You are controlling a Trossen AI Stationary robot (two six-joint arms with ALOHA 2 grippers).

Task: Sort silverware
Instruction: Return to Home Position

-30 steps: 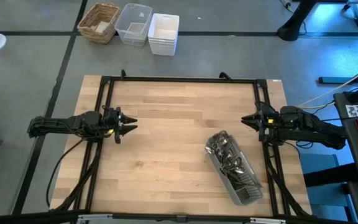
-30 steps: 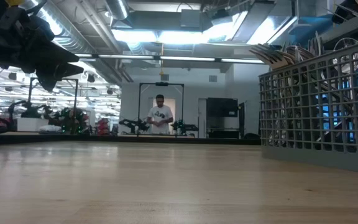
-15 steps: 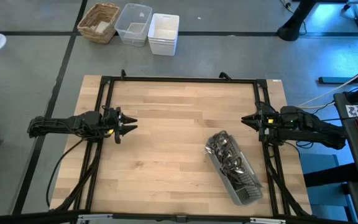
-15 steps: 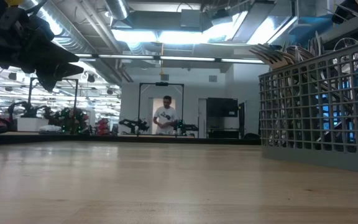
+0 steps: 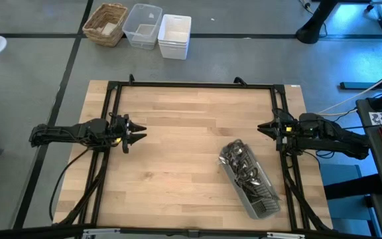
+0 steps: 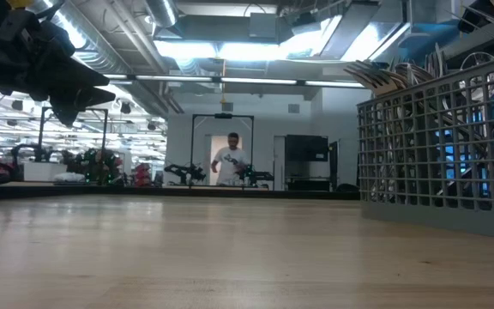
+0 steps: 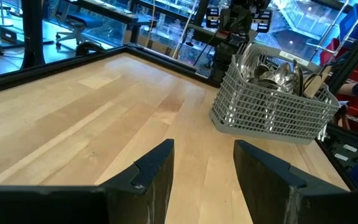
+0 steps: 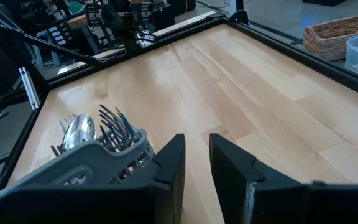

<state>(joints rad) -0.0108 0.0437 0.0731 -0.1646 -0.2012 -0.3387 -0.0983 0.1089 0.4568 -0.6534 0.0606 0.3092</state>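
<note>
Now, silverware (image 5: 237,158): packed in the caddy (image 5: 264,199).
Caddy: set slantwise on the bench (image 5: 178,133), near the right jaws.
Left jaws: held above the bench's left side, parted, nothing gripped.
Right jaws: held above the right edge, parted a little, nothing gripped.
Person (image 6: 229,160): seen far back in the room, past the bench.

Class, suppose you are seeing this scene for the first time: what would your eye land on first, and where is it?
The grey slatted caddy, crammed with shiny silverware, stands out on the right part of the wooden table, set at an angle. Two dark arms face each other across the table, the left arm at its left edge and the right arm at its right edge, jaws open and empty.
</note>
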